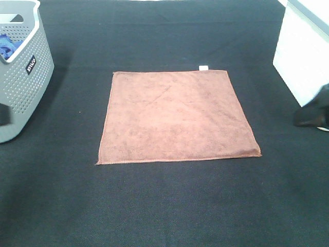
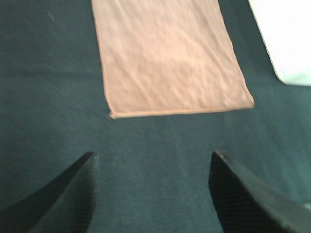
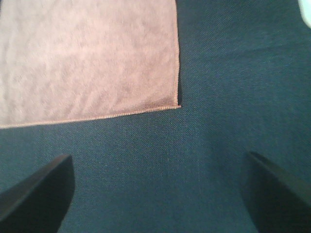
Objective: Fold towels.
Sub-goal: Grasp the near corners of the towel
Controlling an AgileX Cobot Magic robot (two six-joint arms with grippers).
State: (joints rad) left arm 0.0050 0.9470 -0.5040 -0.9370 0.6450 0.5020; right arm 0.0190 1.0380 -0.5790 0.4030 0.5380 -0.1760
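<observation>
One reddish-brown towel [image 1: 175,116] lies spread flat and square in the middle of the black table, its small white tag [image 1: 203,67] on the far edge. In the left wrist view the towel [image 2: 165,58] lies ahead of my left gripper [image 2: 153,155], which is open over bare black cloth, short of a towel corner. My right gripper [image 3: 159,156] is open too and holds nothing, with another corner of the towel [image 3: 87,58] just ahead of it. In the high view only a dark part of the right gripper [image 1: 312,114] shows at the right edge.
A grey perforated basket [image 1: 25,77] with something blue inside stands at the far left, a dark piece of the left arm [image 1: 4,114] in front of it. A white box [image 1: 303,51] stands at the far right; it also shows as the white box [image 2: 291,39] in the left wrist view.
</observation>
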